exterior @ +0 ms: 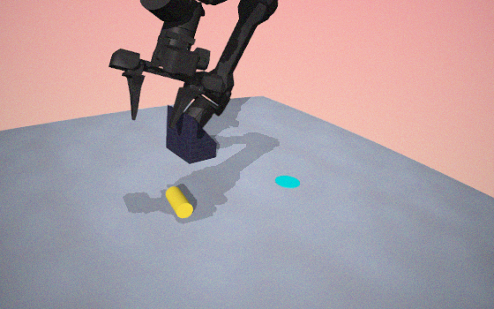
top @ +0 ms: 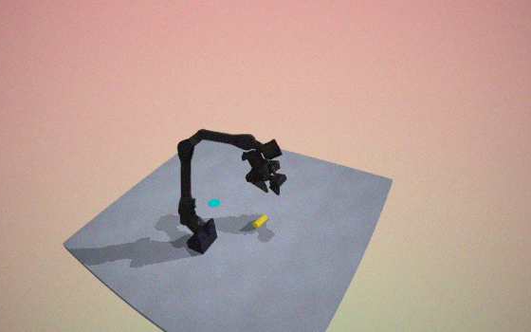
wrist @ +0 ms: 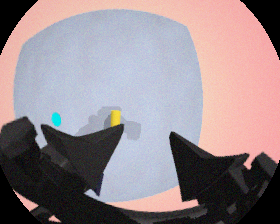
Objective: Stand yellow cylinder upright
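Hovering entry: gripper (exterior: 154, 116), jaws parted fairly wide, nothing between them, held high above the grey table (exterior: 370, 229) and pointed down, which I judged an approach stance. Item: yellow tall cylinder (exterior: 179, 201), lying on its side on the table in the arm's shadow, well apart from the cyan circle (exterior: 288, 181). In the exterior view its long axis ran diagonally, near end facing lower right. I noted the base block (exterior: 190, 140) behind it.

Grey-blue square table top (top: 302, 266) against a plain pink backdrop, shadows cast leftward.
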`<control>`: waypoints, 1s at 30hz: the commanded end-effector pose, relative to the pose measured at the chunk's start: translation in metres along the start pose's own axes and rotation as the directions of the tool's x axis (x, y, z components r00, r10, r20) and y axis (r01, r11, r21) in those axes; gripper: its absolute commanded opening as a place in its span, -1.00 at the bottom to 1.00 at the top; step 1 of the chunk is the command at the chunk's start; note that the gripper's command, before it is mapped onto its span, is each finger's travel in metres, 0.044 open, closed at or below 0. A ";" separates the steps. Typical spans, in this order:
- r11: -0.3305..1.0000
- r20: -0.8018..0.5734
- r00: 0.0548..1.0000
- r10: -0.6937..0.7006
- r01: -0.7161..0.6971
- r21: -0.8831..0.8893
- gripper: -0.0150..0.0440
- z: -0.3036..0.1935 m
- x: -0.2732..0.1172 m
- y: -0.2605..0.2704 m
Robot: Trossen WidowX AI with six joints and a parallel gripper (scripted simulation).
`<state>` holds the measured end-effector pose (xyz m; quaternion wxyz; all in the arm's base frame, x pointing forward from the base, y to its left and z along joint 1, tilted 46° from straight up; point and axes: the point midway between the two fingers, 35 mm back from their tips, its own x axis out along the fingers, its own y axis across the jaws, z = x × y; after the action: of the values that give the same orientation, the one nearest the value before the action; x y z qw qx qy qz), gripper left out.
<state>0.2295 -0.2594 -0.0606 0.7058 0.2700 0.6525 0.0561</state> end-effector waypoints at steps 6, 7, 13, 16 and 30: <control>0.982 -0.132 0.974 0.185 -0.189 -0.019 0.56 -0.008 0.030 0.041; 0.978 -0.147 0.968 0.204 -0.209 -0.017 0.56 -0.009 0.032 0.046; 0.959 -0.203 0.939 0.277 -0.284 -0.006 0.56 -0.014 0.042 0.064; 0.958 -0.204 0.939 0.278 -0.285 -0.006 0.56 -0.015 0.044 0.065; 0.957 -0.203 0.938 0.282 -0.289 -0.006 0.56 -0.037 0.145 0.097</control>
<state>0.2424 -0.1083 -0.1402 0.6232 0.3347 0.6773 0.2023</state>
